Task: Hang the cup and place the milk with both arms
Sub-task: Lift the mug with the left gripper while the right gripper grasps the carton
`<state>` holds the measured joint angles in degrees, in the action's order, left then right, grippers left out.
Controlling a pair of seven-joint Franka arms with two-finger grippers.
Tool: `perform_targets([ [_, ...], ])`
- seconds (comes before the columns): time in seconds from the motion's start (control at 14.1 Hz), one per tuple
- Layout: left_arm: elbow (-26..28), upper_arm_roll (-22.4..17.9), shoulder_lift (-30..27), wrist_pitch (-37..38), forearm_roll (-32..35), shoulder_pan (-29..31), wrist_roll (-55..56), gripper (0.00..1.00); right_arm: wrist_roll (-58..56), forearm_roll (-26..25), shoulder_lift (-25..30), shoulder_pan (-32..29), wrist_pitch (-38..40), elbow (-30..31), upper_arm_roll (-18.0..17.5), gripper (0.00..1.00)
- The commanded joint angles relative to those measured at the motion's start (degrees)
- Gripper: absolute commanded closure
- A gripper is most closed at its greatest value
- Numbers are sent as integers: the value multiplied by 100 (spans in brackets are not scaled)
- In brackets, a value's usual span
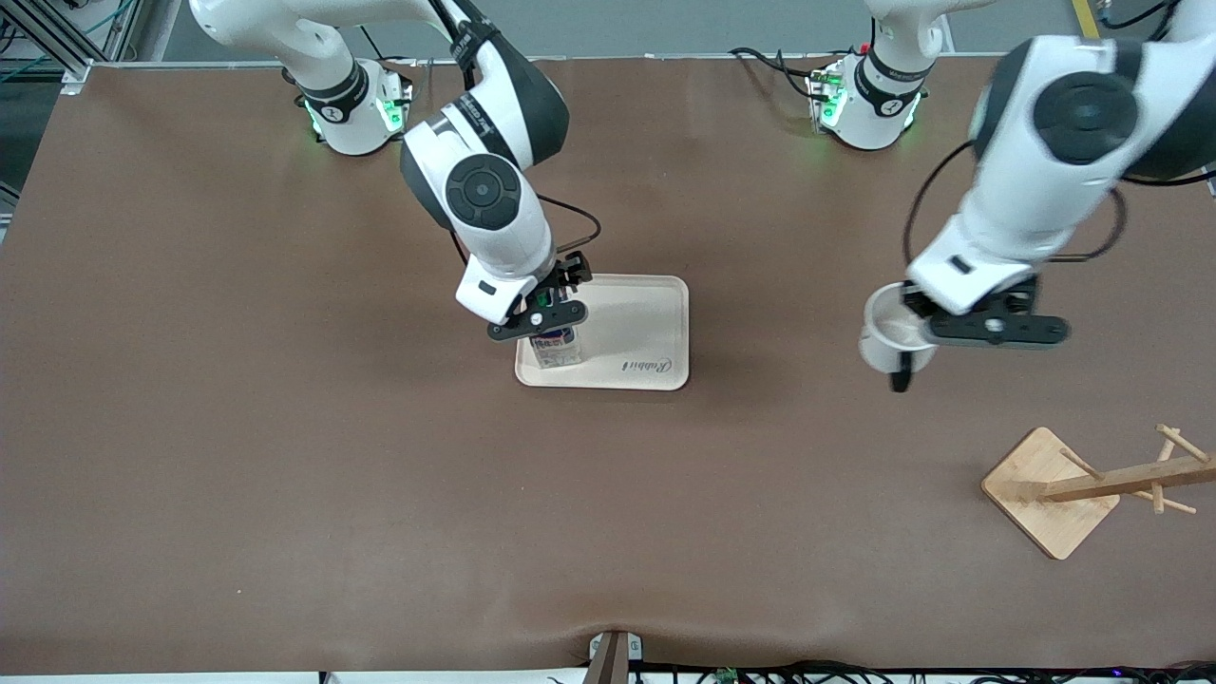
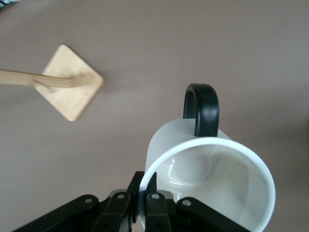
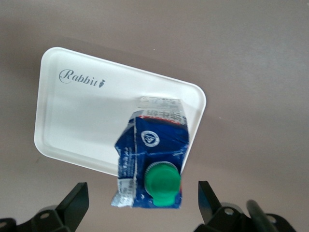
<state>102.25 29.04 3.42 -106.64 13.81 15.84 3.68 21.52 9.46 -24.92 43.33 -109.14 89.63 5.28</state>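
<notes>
The milk (image 1: 557, 348), a dark blue carton with a green cap (image 3: 163, 182), stands on the white tray (image 1: 636, 328) at its corner toward the right arm's end. My right gripper (image 1: 546, 318) is just above it, open, with its fingers wide on either side of the carton top (image 3: 154, 150) and not touching it. My left gripper (image 1: 917, 325) is shut on the rim of the white cup (image 1: 885, 332) and holds it in the air over bare table, between the tray and the wooden rack (image 1: 1092, 480). The cup's black handle (image 2: 202, 106) points away from the fingers.
The wooden rack has a square base (image 2: 70, 84) and pegged arm, and stands near the left arm's end of the table, nearer the front camera than the cup. The tray (image 3: 77, 125) reads "Rabbit". Brown table all around.
</notes>
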Motion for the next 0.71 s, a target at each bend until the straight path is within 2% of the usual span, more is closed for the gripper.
perform_targets([
  [0.0, -3, 41, -263, 135, -404, 829, -1514, 100, 89, 30, -92, 61, -2, -104, 70, 0],
  [0.36, -450, 23, 26, -14, -520, 1842, -3493, 100, 54, -15, -118, 88, 7, -60, 70, 0],
  [0.64, -986, 23, 570, -76, -502, 2238, -4172, 100, 45, -154, -189, 123, -11, -33, 70, 0],
])
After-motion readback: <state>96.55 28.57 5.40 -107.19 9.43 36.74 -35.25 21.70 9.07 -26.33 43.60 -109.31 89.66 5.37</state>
